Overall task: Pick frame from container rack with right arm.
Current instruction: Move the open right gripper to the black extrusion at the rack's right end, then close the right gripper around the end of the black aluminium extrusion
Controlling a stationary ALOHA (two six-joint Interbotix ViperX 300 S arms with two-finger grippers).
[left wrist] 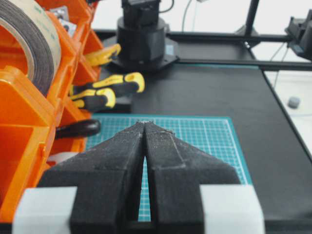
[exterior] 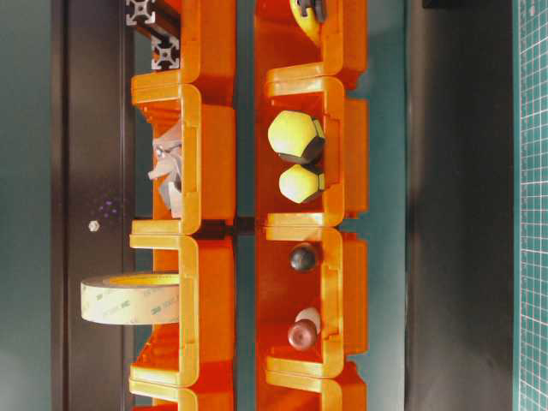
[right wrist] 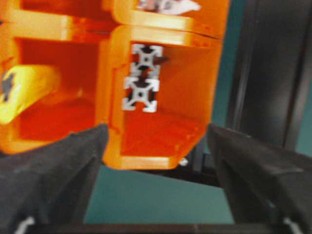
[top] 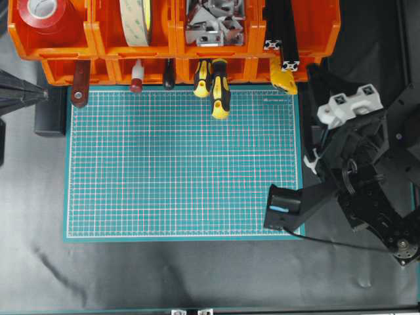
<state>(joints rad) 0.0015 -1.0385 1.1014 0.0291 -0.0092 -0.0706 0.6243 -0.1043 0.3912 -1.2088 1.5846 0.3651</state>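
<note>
Spread wide with nothing between its black foam fingers (right wrist: 58, 170), the right gripper (right wrist: 156, 165) faces the bright orange plastic container rack (right wrist: 165, 141). Two long black aluminium extrusion frames (right wrist: 141, 95) with square silvery ends lie stacked in its top right bin, untouched. Beside the green cutting mat (top: 177, 170), the left gripper (left wrist: 145, 127) is pinched together, holding nothing.

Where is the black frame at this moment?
In the overhead view the frame lies in the container rack, in the upper bin at the right end, beside the bin of metal brackets and above a yellow handle.
</note>
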